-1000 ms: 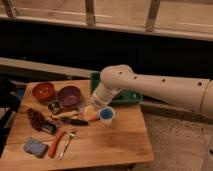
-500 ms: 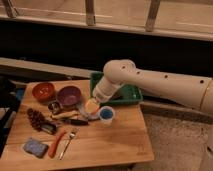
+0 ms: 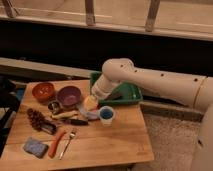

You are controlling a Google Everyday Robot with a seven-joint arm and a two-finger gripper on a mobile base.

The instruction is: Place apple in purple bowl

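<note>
The yellow-orange apple (image 3: pixel 91 102) is in my gripper (image 3: pixel 89 107), which is shut on it at the end of the white arm. It hangs well above the wooden table (image 3: pixel 115 142). The apple is right beside the right rim of the dull purple bowl (image 3: pixel 68 95), still outside it. The blue-and-white cup (image 3: pixel 106 115) stands just right of and below the gripper.
An orange-red bowl (image 3: pixel 43 91) sits left of the purple one. A green tray (image 3: pixel 126 93) lies behind the arm. A small can (image 3: pixel 54 106), a brown cluster (image 3: pixel 36 119), a dark utensil (image 3: pixel 75 121), a blue sponge (image 3: pixel 35 147), an orange tool (image 3: pixel 56 144) and a fork (image 3: pixel 67 144) lie in front.
The gripper has risen and moved slightly left with the apple, away from the cup and closer to the purple bowl's rim.
</note>
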